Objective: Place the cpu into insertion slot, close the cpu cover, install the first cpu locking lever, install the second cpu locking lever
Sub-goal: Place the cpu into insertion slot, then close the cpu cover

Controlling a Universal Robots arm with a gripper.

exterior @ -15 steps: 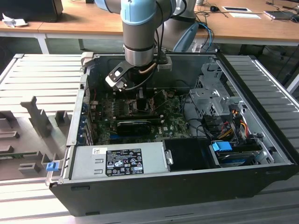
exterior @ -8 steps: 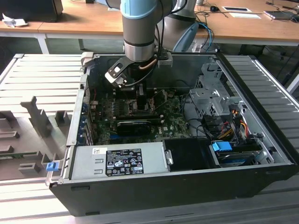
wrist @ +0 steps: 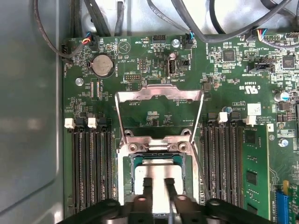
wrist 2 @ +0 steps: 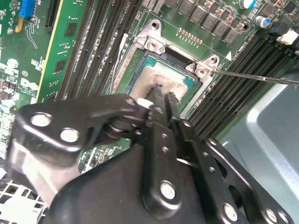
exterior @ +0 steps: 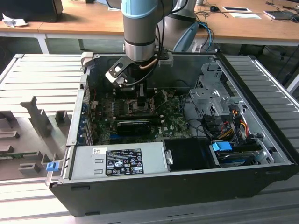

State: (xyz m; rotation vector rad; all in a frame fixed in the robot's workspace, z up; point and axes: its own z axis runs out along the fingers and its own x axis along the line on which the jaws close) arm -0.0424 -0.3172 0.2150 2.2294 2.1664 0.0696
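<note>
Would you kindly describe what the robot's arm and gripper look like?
The arm is a grey cylinder with a pale blue cap and a silvery ring, with black cables alongside. The gripper is black, built of linkage bars with round silvery pins, ending in two slim fingers.

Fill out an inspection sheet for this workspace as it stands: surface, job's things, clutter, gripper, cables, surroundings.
Surface: grey slatted metal table carrying an open black computer case; green circuit board inside.
Job's things: pale square cpu lies in the black silver-rimmed insertion slot; silvery cpu cover frame is hinged open; thin wire locking lever stands out from the slot, unlatched.
Clutter: grey fixture blocks on the table at the exterior view's left.
Gripper: black gripper sits right over the cpu; contact cannot be told.
Cables: dark cables run along the board's edge; orange and yellow wires at the exterior view's right.
Surroundings: wooden desks behind.
</note>
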